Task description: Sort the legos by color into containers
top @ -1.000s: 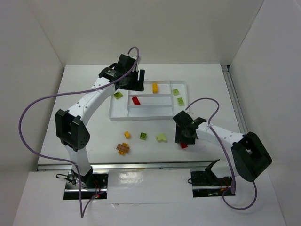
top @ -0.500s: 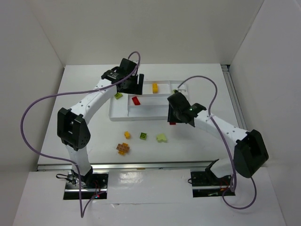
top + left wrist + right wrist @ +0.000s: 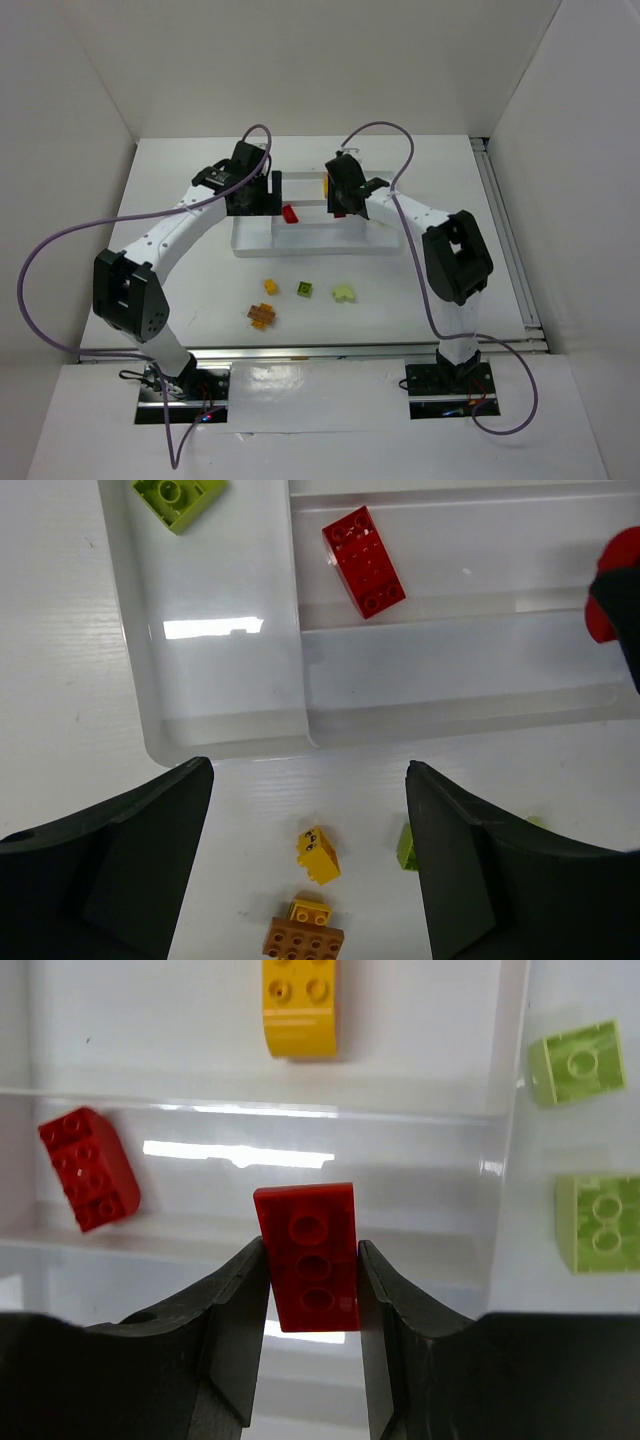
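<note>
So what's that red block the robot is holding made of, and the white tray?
The red brick in the right gripper looks like hard, smooth plastic: it has crisp moulded edges, round hollows and a slight sheen. The white tray seems to be plastic too, and glossy: it shows a bright glare patch and has thin, rounded walls.

Bright, even overhead light; soft shadows; glare strips on tray [image 3: 220, 685] in wrist cams.
</note>
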You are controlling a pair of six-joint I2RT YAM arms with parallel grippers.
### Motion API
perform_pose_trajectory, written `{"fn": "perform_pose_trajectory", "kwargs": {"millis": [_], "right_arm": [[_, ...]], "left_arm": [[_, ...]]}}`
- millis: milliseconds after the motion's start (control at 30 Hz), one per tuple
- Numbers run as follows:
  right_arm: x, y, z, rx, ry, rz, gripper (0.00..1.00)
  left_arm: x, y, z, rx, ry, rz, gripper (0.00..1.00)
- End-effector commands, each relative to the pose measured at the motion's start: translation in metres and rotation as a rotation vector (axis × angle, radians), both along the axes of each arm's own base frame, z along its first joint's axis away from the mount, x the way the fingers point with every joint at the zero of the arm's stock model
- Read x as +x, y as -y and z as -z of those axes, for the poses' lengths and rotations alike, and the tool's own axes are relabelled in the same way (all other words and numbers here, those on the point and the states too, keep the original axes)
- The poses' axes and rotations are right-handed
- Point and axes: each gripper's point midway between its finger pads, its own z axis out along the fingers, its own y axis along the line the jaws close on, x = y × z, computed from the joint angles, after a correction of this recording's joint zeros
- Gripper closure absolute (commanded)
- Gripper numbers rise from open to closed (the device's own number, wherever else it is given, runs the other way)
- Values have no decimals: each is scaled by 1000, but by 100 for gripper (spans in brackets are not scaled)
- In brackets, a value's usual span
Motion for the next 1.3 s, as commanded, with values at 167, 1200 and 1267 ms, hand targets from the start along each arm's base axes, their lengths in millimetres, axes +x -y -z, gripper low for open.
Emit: {"fn": "perform_pose_trajectory", "kwargs": {"millis": [167,1200,1267], "right_arm": [[33,-8,-10,11,48,-12,35],[-210,-15,37,106,-197,-457,9],[-212,-14,47,71,-213,-443,11]], "left_arm": [[2,1,-20,-31,73,-6,11],[22,20,-28,-62,75,53,14],[22,20,-28,-62,75,53,14]]}}
